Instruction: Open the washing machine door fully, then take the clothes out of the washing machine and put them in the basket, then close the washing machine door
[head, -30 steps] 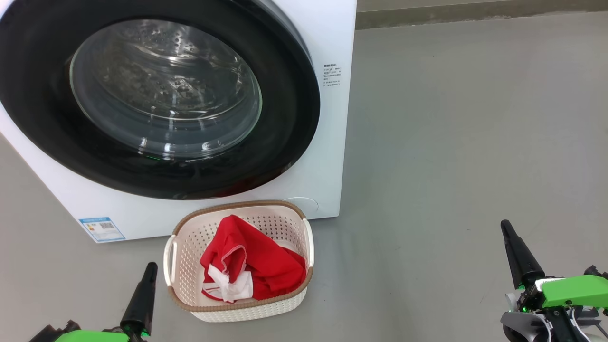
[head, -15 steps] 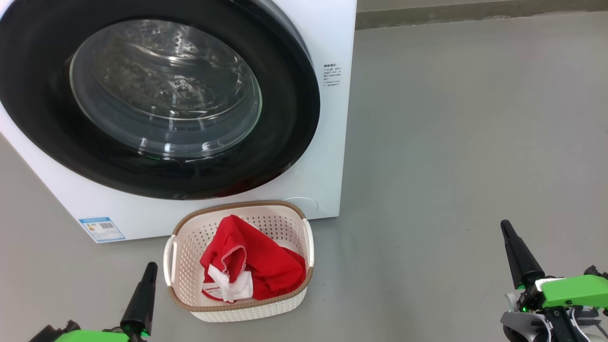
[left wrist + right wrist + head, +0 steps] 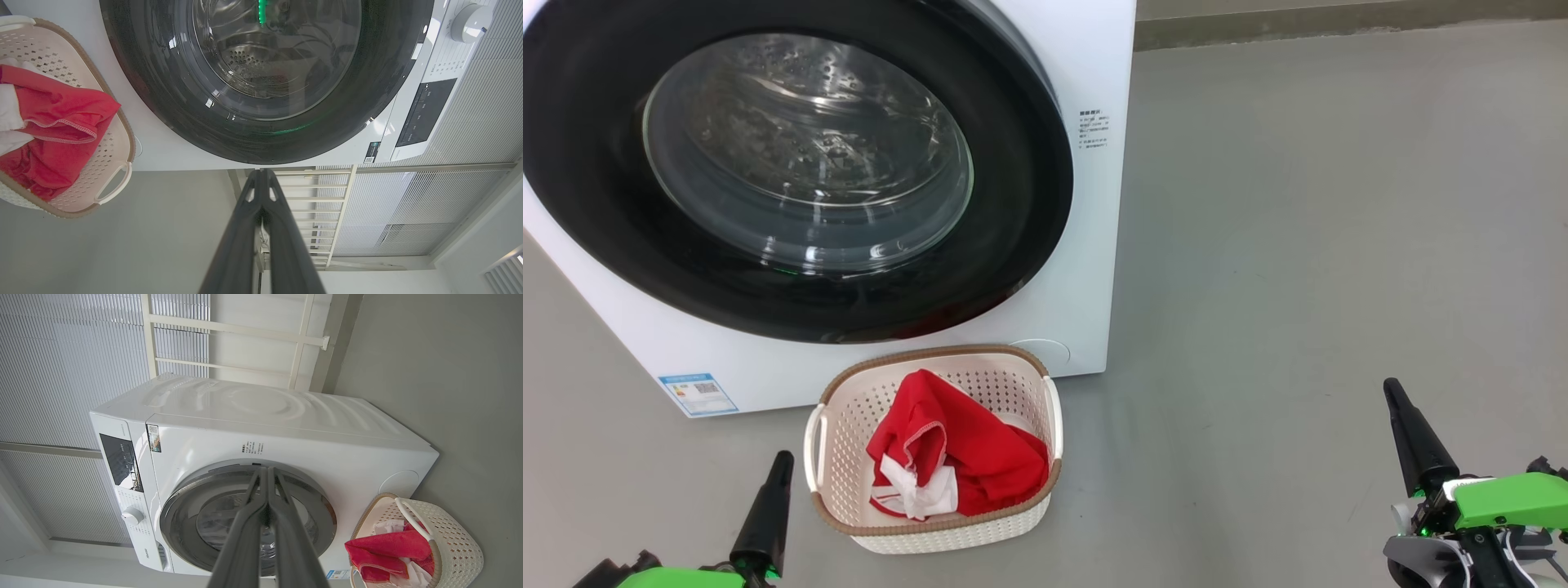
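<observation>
As the basket (image 3: 947,541) is set just right of the left tool (image 3: 781,462), that arm is judged nearer. It and the right tool (image 3: 1393,394) are pinched closed, empty.

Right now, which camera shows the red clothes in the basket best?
The head view: it looks down into the basket, so the whole heap of clothes shows. The left wrist view cuts them off at its left edge. The right wrist view shows them from the side in its lower right corner, partly behind the basket's rim.

Door (image 3: 809,155) shut; red clothes (image 3: 968,457) heaped in basket (image 3: 947,535) — before washer (image 3: 1094,245).
</observation>
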Motion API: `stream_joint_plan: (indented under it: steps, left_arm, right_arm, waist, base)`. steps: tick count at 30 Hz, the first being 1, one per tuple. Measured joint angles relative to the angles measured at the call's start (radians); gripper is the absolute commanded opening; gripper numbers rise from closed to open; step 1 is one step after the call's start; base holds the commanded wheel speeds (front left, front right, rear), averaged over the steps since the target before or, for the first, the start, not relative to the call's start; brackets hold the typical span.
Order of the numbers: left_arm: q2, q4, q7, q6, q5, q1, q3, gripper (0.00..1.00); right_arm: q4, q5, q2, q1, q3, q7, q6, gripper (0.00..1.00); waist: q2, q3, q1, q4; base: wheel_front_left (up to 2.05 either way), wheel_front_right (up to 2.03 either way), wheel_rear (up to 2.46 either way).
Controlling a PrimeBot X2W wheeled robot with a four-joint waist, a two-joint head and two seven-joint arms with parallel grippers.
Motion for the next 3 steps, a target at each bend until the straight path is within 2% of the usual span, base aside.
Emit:
stream_joint_plan:
  steps: [3]
  left_arm:
    - [0.0,0.0,0.0,0.0,0.0,0.0,0.0,0.0]
  right_arm:
    - [0.0,0.0,0.0,0.0,0.0,0.0,0.0,0.0]
  waist:
    - [0.0,0.0,0.0,0.0]
  base:
    - [0.0,0.0,0.0]
